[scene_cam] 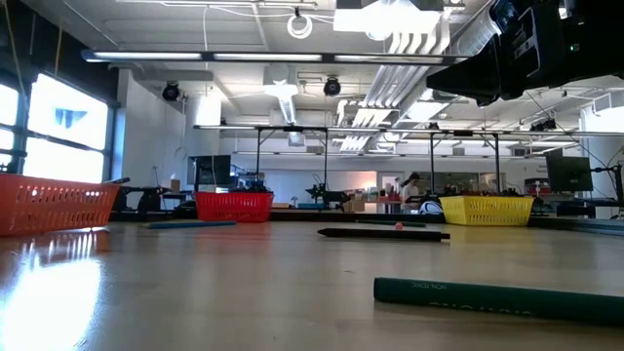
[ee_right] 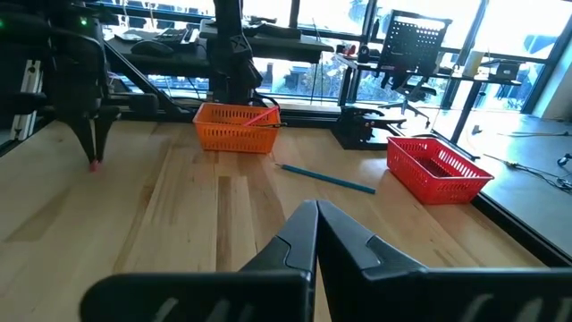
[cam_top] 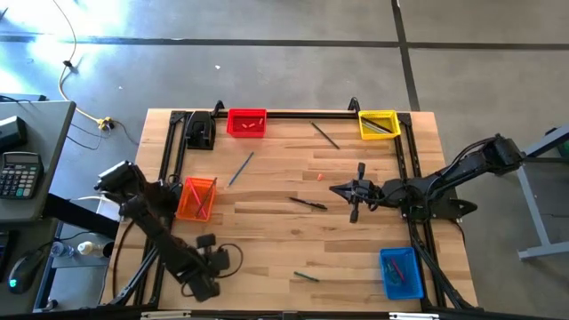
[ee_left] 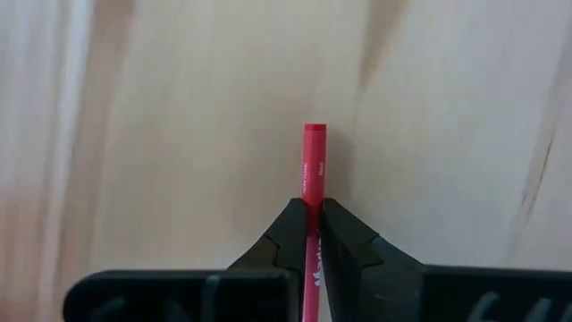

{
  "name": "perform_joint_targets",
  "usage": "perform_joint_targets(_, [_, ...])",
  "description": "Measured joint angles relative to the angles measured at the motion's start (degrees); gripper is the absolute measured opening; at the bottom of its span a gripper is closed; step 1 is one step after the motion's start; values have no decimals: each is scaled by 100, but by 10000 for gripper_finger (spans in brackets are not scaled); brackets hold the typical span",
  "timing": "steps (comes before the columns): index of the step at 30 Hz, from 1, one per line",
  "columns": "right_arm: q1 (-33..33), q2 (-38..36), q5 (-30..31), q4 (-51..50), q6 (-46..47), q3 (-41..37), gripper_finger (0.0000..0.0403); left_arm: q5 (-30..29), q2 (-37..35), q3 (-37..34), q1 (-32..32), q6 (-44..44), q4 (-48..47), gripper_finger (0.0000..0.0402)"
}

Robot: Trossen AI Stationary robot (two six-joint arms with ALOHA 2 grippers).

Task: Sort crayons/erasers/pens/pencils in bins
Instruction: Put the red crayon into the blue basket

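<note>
My left gripper (ee_left: 313, 206) is shut on a red crayon (ee_left: 313, 165) over the table's near left part (cam_top: 206, 242), just nearer than the orange bin (cam_top: 197, 197). The right wrist view shows it (ee_right: 93, 152) pointing down. My right gripper (cam_top: 356, 191) hangs shut and level over the table's right middle, holding nothing. A blue pen (cam_top: 240, 169), a black pen (cam_top: 308, 204), a green pencil (cam_top: 307, 276), a dark pencil (cam_top: 324, 135) and a small eraser (cam_top: 318, 176) lie on the table. The red bin (cam_top: 246, 123), the yellow bin (cam_top: 378, 124) and the blue bin (cam_top: 400, 271) stand near the edges. My left gripper pinches the red crayon between its two fingers, partway along its length (ee_left: 313, 199). The fingers come from above, pointing steeply down, and cross the crayon. Its free end (ee_left: 314, 134) sticks out sideways from the fingertips; whether that end (ee_right: 94, 164) touches the table, I cannot tell.
The orange bin (ee_right: 237, 125) holds some sticks. A black frame (cam_top: 293, 114) runs along the table's far, left and right sides. In the low view the green pencil (scene_cam: 497, 297) lies close by, with the black pen (scene_cam: 383, 234) behind it.
</note>
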Motion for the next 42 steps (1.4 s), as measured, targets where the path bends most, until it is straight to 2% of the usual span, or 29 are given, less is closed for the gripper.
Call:
perform_joint_targets(8, [0, 0, -21, 0, 15, 0, 0, -41, 0, 0, 763, 1496, 1106, 5])
perform_joint_targets(15, [-1, 0, -32, 0, 18, 0, 0, 214, -7, 2, 1350, 2517, 1671, 4])
perform_joint_targets(20, [-2, 0, -108, -3, 54, 0, 0, -79, -11, 4, 1656, 3291, 2415, 4])
perform_joint_targets(23, [-2, 0, -378, -117, -28, 2, 0, -477, -20, -174, 1777, 3643, 3292, 4])
perform_joint_targets(29, [18, 241, -640, -121, 218, 4, 0, -698, -22, -681, 2083, 4224, 4888, 3])
perform_joint_targets(36, [35, 1107, -933, 825, 488, 107, 1, -708, -22, -1079, 2548, 5108, 6909, 3])
perform_joint_targets(42, [37, 1511, -1281, 1047, 777, 498, 37, -766, -22, -1449, 2779, 5620, 8226, 3])
